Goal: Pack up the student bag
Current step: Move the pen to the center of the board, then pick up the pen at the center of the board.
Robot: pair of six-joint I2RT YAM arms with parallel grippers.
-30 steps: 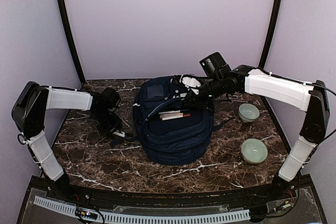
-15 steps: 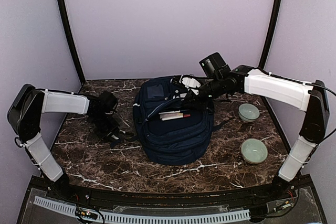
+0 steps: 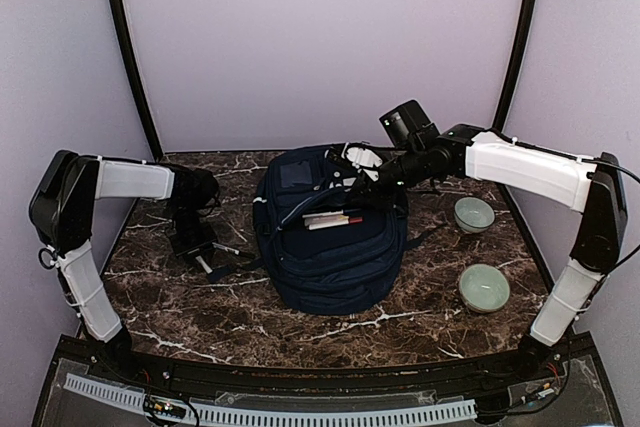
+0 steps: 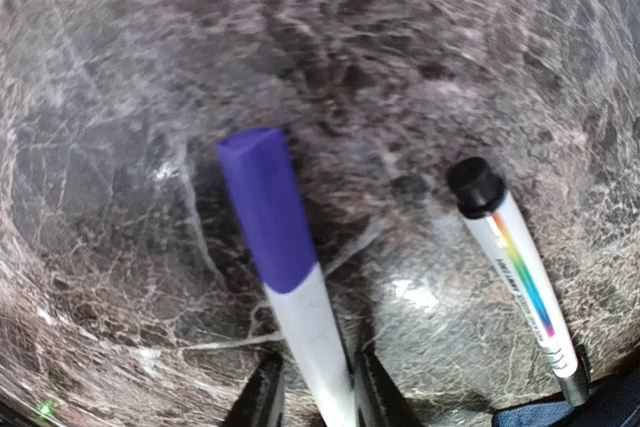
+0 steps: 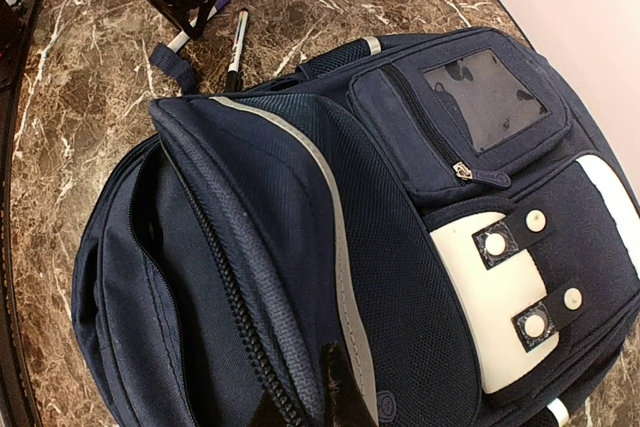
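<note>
The student bag lies flat mid-table, a navy backpack with a white patch and a clear-window pocket. My right gripper is shut on the bag's zipper flap, holding the main compartment open; in the top view that gripper is at the bag's upper right. Some pens rest in the bag's opening. Left of the bag, my left gripper is part open around a purple-capped white marker, which sticks out ahead of the fingers. A black-capped marker with a rainbow stripe lies on the table beside it.
Two pale green bowls stand right of the bag. A dark strap end lies by the markers. The table is dark brown marble, with purple walls close on three sides.
The left gripper has shifted to the left and closed in on the purple-capped marker. The right arm and the bag have not moved.
</note>
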